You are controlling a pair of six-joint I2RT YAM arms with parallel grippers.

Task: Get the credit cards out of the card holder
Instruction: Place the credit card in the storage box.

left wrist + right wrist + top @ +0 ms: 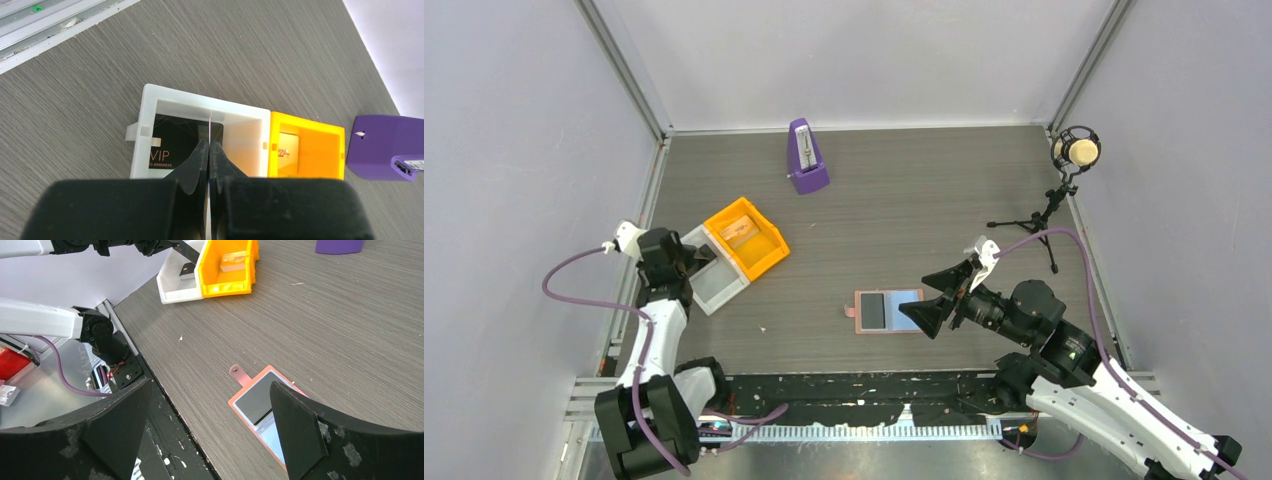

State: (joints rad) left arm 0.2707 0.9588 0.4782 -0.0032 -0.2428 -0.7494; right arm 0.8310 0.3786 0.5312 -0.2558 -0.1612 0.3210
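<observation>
The card holder (912,296) lies spread open on the table, salmon rim and side tab (241,375) showing. A dark credit card (873,311) (256,399) rests on its left half; the right half shows a bare blue-grey face. My right gripper (921,300) (210,385) hovers open at the holder's right end, nothing between its fingers. My left gripper (699,262) (210,144) is shut on another credit card (210,124) (186,251), seen edge-on over the white bin (145,130). A black card printed VIP (167,142) lies flat inside that bin.
An orange bin (769,255) (320,155) adjoins the white bin (714,290) and holds a pale card. A purple metronome (807,160) stands at the back. A microphone on a tripod (1074,152) stands at the right edge. Grey walls enclose the table.
</observation>
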